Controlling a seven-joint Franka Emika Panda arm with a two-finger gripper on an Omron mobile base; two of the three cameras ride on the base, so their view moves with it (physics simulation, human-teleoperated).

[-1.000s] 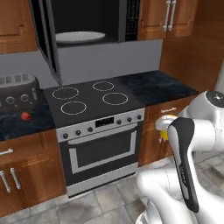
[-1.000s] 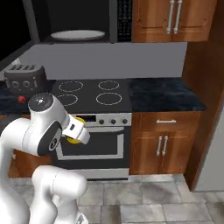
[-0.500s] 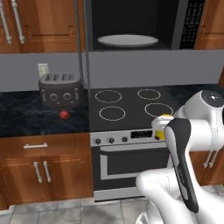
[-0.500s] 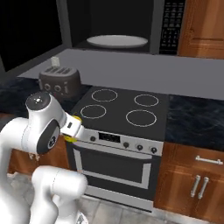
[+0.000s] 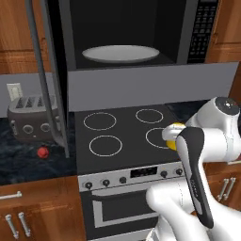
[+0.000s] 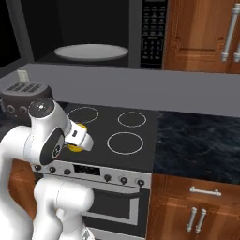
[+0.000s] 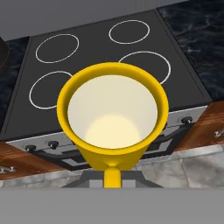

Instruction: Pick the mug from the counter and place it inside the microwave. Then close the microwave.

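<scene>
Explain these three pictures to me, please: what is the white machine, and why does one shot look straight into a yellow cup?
The white machine is a robot arm on a base that can drive, in a computer-drawn kitchen. Two cameras ride on the base behind the arm, one to each side, so two pictures show the same scene from left and right. The third camera sits on the hand and looks along the fingers. That is why it looks straight into the mug, which the hand holds above the stove's front edge. In the base views the mug shows only as a yellow sliver behind the arm.

Above the stove the microwave stands open with a white plate inside. On the counter beside the stove stand a toaster and a small red thing.
</scene>
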